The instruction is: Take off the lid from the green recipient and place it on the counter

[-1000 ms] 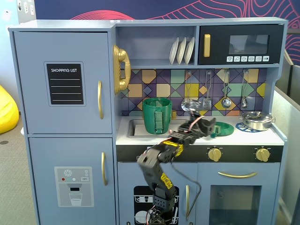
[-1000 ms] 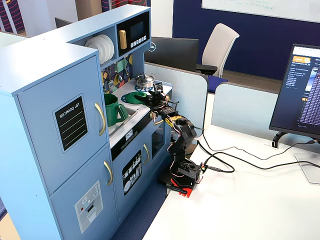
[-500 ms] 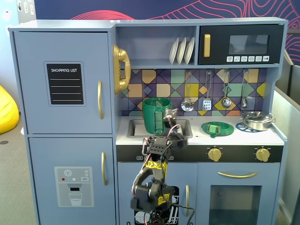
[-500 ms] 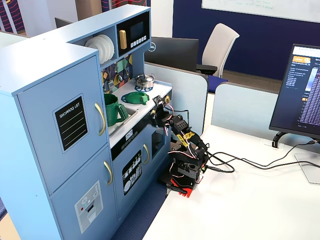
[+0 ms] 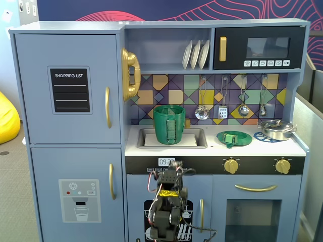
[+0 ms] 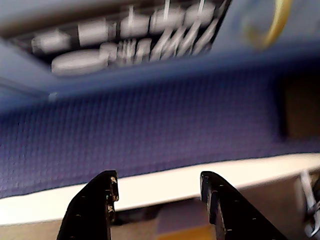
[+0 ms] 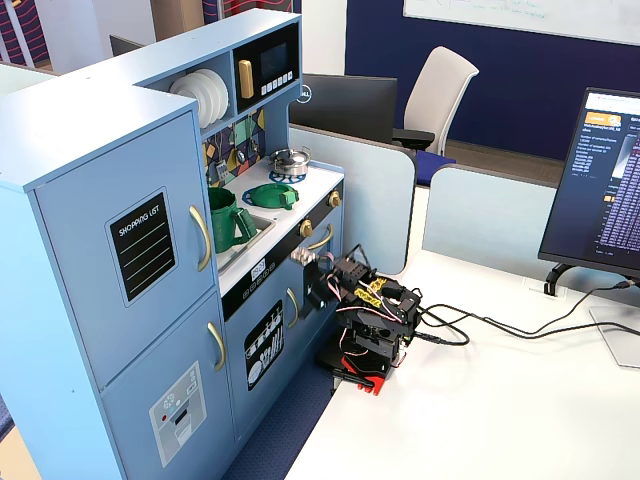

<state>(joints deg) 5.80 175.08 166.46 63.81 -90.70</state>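
Note:
The green recipient stands upright in the sink of the toy kitchen, with no lid on it; it also shows in the other fixed view. The green lid lies flat on the white counter to the right of the sink, and shows in the other fixed view too. My arm is folded low in front of the kitchen, well below the counter. In the wrist view my gripper is open and empty, facing the blue floor and the white table edge.
A silver pot sits on the burner at the counter's right end. Utensils hang on the tiled back wall. The arm's base stands on a white table with cables; a monitor stands at the right.

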